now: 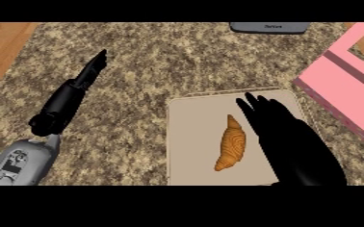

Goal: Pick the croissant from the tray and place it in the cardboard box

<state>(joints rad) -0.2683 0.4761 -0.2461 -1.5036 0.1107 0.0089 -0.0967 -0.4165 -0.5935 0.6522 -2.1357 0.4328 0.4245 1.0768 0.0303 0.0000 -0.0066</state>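
Note:
A golden-brown croissant (232, 145) lies lengthwise on a beige tray (192, 134) at the lower middle of the counter. My right hand (292, 139) hovers over the tray's right part, just right of the croissant, fingers straight and pointing away, holding nothing. It hides the tray's right side. My left hand (71, 94) rests at the left over the granite, fingers straight and pointing up and away, far from the tray. A pink box (341, 84) stands at the right edge, only partly in view.
A dark grey flat object (270, 27) sits at the counter's far edge, top right. A wooden surface (14, 41) borders the granite at the upper left. Speckled granite stretches between the left hand and the tray.

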